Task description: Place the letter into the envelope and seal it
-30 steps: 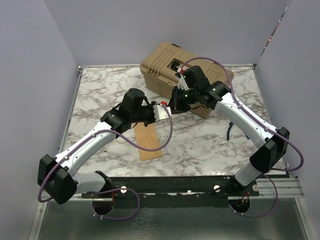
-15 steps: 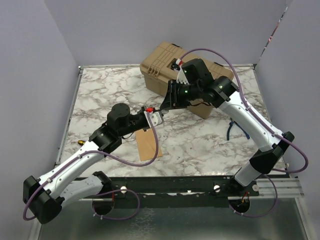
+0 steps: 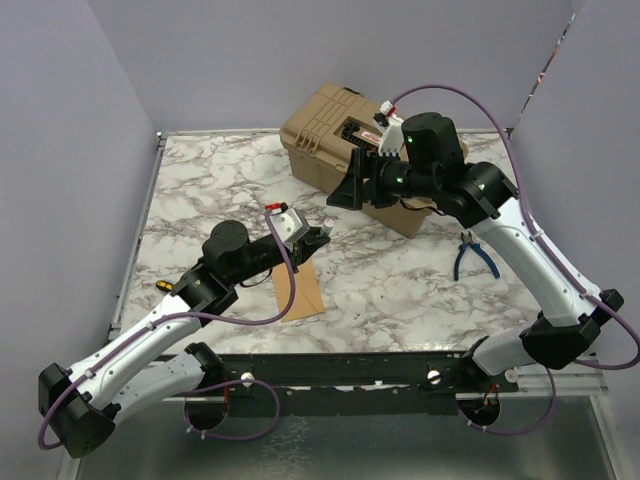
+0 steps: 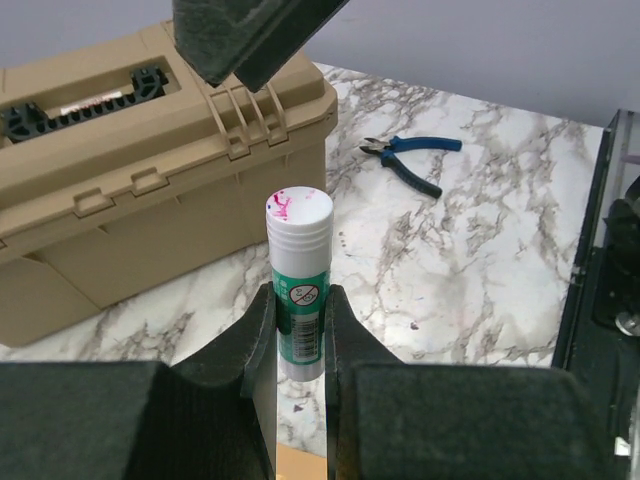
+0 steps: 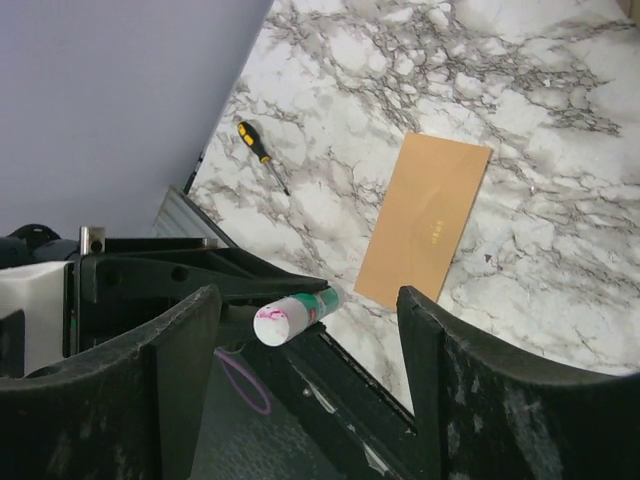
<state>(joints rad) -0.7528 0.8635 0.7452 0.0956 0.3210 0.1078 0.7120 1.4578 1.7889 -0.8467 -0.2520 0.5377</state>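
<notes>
- Envelope: lies flat on the marble table, near side, left of centre, just nearer than the left gripper. Nothing is gripping it.
- From the right wrist view it reads as a plain orange-brown rectangle. No raised pointed flap shows, and I can't tell whether it is stuck down.
- Letter: no separate pale sheet in any view. My guess is it's already inside, but I can't confirm.
- Left claw: clamped on a glue stick, pads on the green label mid-body, white pink-smeared end sticking out. Can't tell if that end is a cap.
- Right gripper: jaws spread wide and holding nothing. It hangs in the air just off the stick's white end, in front of the tan toolbox at the far side.
- Looks like the gluing part of the sealing step.
- Envelope handling: thin kraft paper, light and floppy, likely to skate on the smooth marble. Lying flat, it offers no edge to get under. Pin one end with a fingertip and take the flap or a short edge, not the middle.
- Stick handling: rigid, smooth and round, so it could twist in the pads under side load. The mid-body hold looks sound.
- Pliers on the right and screwdriver at the left edge are both well apart from the envelope.
</notes>
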